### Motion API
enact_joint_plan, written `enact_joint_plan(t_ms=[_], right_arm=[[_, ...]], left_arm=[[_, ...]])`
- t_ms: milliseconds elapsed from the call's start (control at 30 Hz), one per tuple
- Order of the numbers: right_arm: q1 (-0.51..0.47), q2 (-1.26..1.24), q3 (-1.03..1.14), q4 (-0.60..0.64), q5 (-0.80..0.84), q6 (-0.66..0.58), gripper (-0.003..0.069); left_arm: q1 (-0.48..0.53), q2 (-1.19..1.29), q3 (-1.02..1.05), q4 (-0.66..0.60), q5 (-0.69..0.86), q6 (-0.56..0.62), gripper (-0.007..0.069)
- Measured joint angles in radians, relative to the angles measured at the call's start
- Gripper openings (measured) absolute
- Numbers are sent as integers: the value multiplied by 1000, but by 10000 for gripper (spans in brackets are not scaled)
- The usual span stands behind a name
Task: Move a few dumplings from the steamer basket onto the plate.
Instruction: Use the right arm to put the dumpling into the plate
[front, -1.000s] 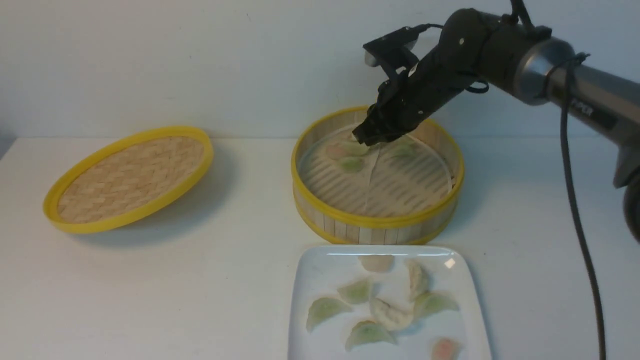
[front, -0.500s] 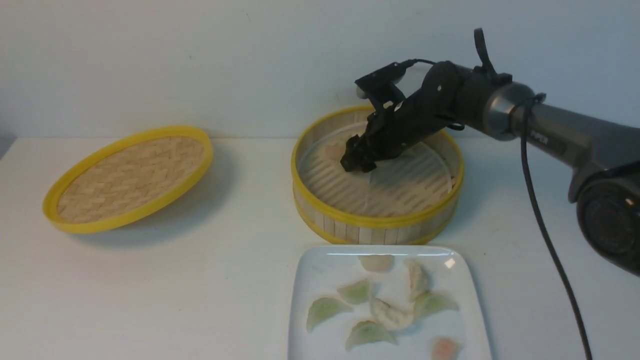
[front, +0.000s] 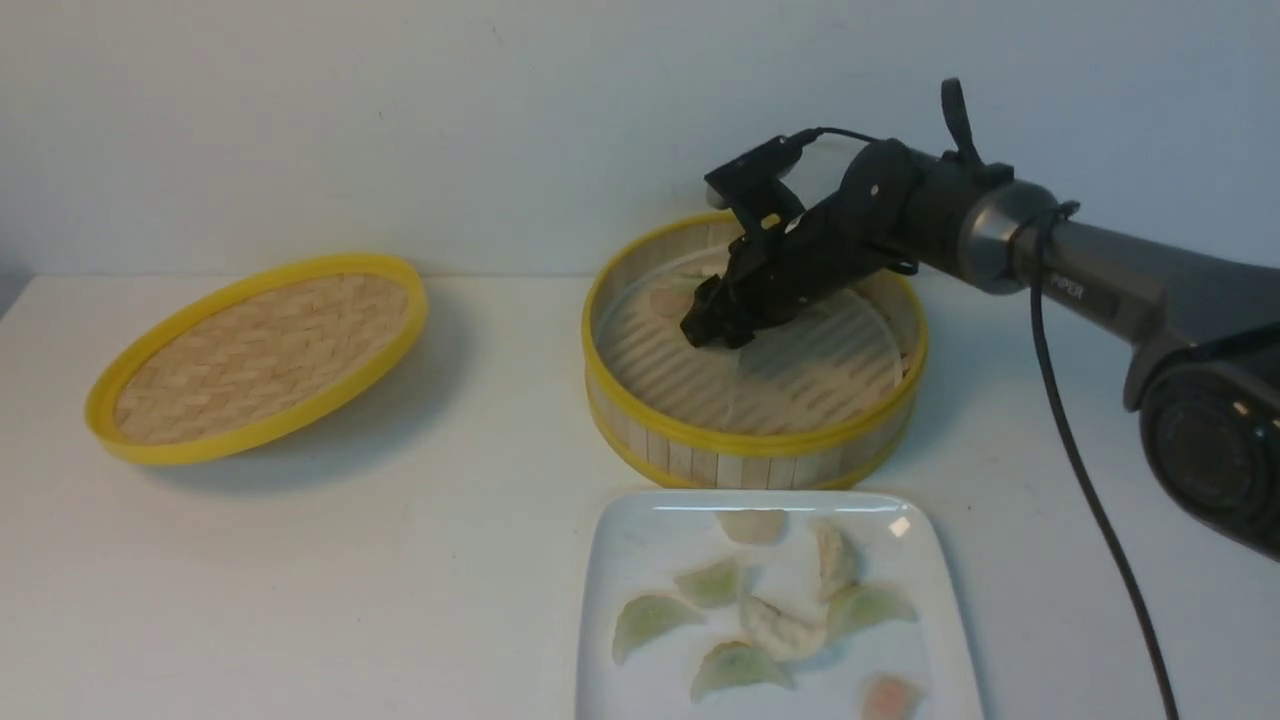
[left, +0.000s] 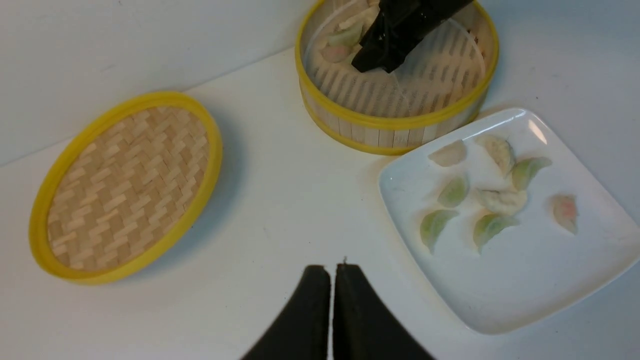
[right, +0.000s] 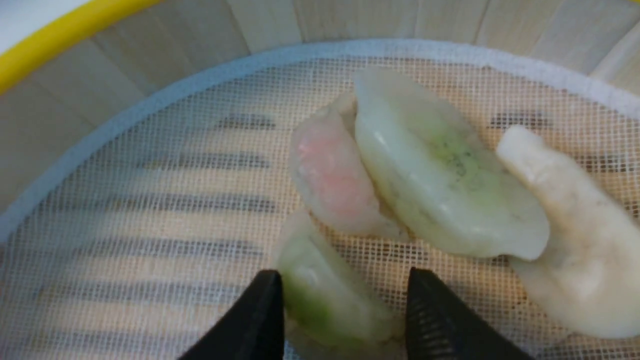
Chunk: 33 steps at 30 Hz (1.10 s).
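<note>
The round bamboo steamer basket (front: 750, 445) stands mid-table, just behind the white square plate (front: 605, 600). My right gripper (front: 705, 330) reaches down into the basket to its white mesh liner. In the right wrist view it (right: 345, 280) is open, its jaws straddling a pale green dumpling (right: 325, 290); one finger touches it, the other stands a little apart. Close by lie a pink dumpling (right: 332, 185), a larger pale green one (right: 440, 185) and a whitish one (right: 575, 240). Several dumplings (front: 780, 625) lie on the plate. My left gripper (left: 332, 267) hangs shut and empty above the bare table.
The shallow woven lid (front: 260, 350) with a yellow rim lies tilted at the left of the white table. The right arm's black cable (front: 1090, 480) hangs down at the right. A white wall stands right behind the basket.
My right gripper has dropped from the basket's back rim down onto the liner and opened its jaws around the green dumpling. The left gripper has stayed still.
</note>
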<state>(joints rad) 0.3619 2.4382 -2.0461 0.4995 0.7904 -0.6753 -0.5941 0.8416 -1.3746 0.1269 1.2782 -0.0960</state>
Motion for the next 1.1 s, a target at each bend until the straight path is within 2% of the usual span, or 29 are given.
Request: enact_joint_plan(t_ms=[67, 167, 200, 267, 333, 467, 733, 900, 1000, 1100], right_arm=[[0, -10, 0, -24, 31, 12, 289], [0, -59, 1, -131, 131, 120, 288], [0, -83, 1, -163, 158, 159, 261], [0, -147, 1, -208, 219, 222, 104], [0, -199, 1, -226, 269, 246, 38], [0, -288, 1, -236, 406, 259, -6], [0, -386, 1, -236, 456, 227, -9], [0, -350, 1, -178, 458, 239, 13], [1, -290, 1, -154, 415, 225, 72], [1, -223, 1, -154, 303, 198, 184]], left_arm=[[0, 0, 0, 0, 0, 0, -6], [0, 0, 0, 0, 0, 0, -6], [0, 0, 0, 0, 0, 0, -6], [0, 0, 0, 0, 0, 0, -6], [0, 0, 0, 0, 0, 0, -6], [0, 0, 0, 0, 0, 0, -6], [0, 0, 0, 0, 0, -1, -6], [0, 0, 0, 0, 0, -1, -6], [0, 0, 0, 0, 0, -1, -6], [0, 0, 0, 0, 0, -1, -6]])
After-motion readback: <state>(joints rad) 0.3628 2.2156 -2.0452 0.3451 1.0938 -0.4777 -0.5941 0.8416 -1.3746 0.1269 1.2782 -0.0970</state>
